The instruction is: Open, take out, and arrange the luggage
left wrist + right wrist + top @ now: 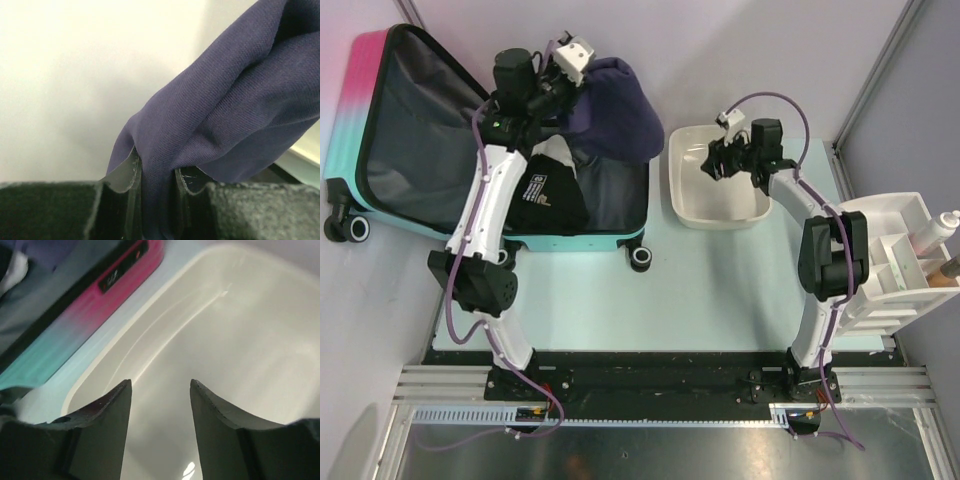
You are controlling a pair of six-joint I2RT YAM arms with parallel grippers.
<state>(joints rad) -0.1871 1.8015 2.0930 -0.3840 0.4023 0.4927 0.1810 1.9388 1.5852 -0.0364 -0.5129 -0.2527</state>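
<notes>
The luggage (420, 140) lies open just left of the white tub (705, 205). Its navy garment (620, 115) (soft, limp, light) hangs pinched in the left gripper (157, 170), a bunched fold probably the surest hold. The right gripper (160, 390) gapes empty over the tub.

Table (720, 290) from above: the luggage (410, 140) lies open at the left rear, lid to the left, a folded garment (545, 195) in its base. The left gripper (157, 170) grips a second garment (620, 110) above the base's rear right corner. Right of the luggage is the tub (692, 200), with the right gripper (160, 390) over it, jaws apart — the organiser (905, 215) stands at the far right edge.
</notes>
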